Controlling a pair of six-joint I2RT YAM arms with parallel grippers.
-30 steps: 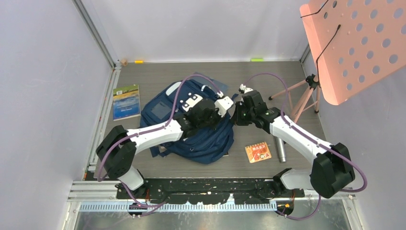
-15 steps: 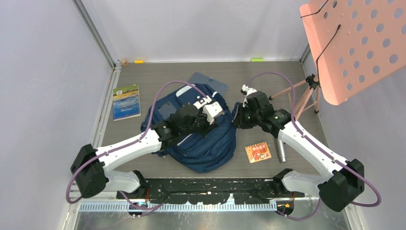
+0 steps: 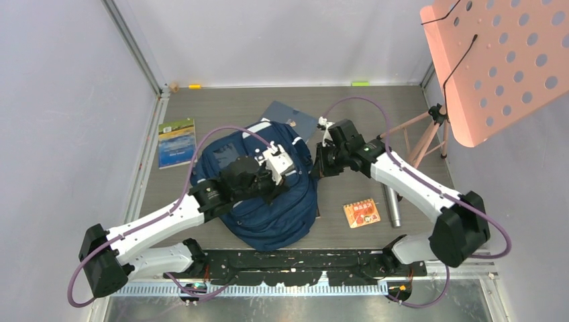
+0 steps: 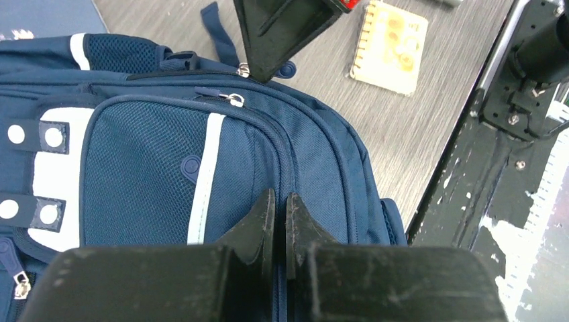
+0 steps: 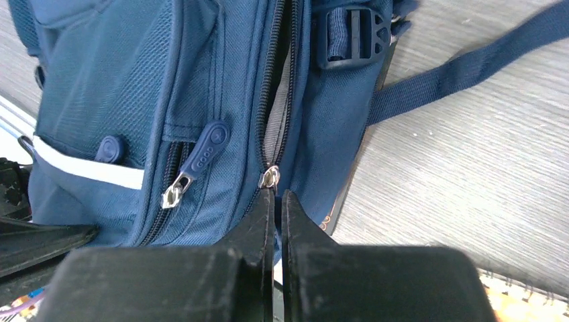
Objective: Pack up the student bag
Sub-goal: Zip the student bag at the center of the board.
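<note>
The student bag [image 3: 268, 221], navy with white stripes, lies front-up in the middle of the table. My left gripper [image 4: 282, 201] is shut, pinching the zip seam on the bag's [image 4: 161, 168] near right side. My right gripper [image 5: 276, 198] is shut at the bag's [image 5: 107, 87] right edge; the silver slider [image 5: 270, 178] of the main zip sits at its tips, the pull hidden between them. Above the slider the zip gapes a little and shows grey lining. In the top view the right gripper [image 3: 315, 168] touches the bag's right side, and the left gripper [image 3: 285, 176] lies on top.
A green and blue book [image 3: 177, 142] lies at the left. A flat blue notebook [image 3: 295, 117] sticks out behind the bag. An orange spiral notepad [image 3: 361, 213] and a metal cylinder [image 3: 391, 208] lie at the right. A pink perforated stand [image 3: 496, 60] on tripod legs [image 3: 419, 137] fills the back right.
The bag has shifted left and nearer, uncovering the blue notebook behind it. The left arm swung left and its gripper closed on the bag. The right gripper moved slightly left with the bag's edge.
</note>
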